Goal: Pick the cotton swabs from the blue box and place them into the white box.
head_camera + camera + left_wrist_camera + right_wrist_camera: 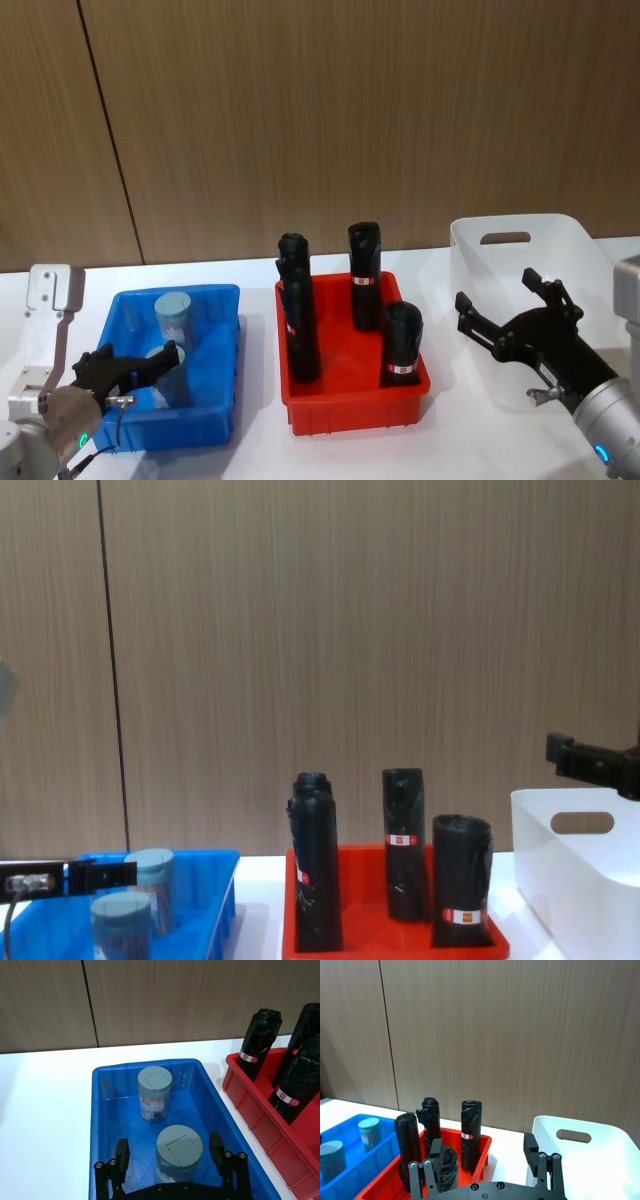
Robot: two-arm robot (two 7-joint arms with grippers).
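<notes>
Two cotton swabs tubs with grey-blue lids stand in the blue box [190, 425] at the left. The far tub [172, 315] stands upright near the box's back. My left gripper [140, 358] is open inside the box, its fingers [121, 1152] on either side of the near tub [178, 1152] with a gap on each side. The far tub [154, 1092] is beyond it. The white box [480, 262] stands at the right. My right gripper [510, 310] hovers open over the white box's near left side, with nothing between its fingers.
A red tray [350, 410] holding several tall black rolls [365, 262] with red labels stands between the two boxes. A wooden wall runs close behind the white table. Bare table lies in front of the boxes.
</notes>
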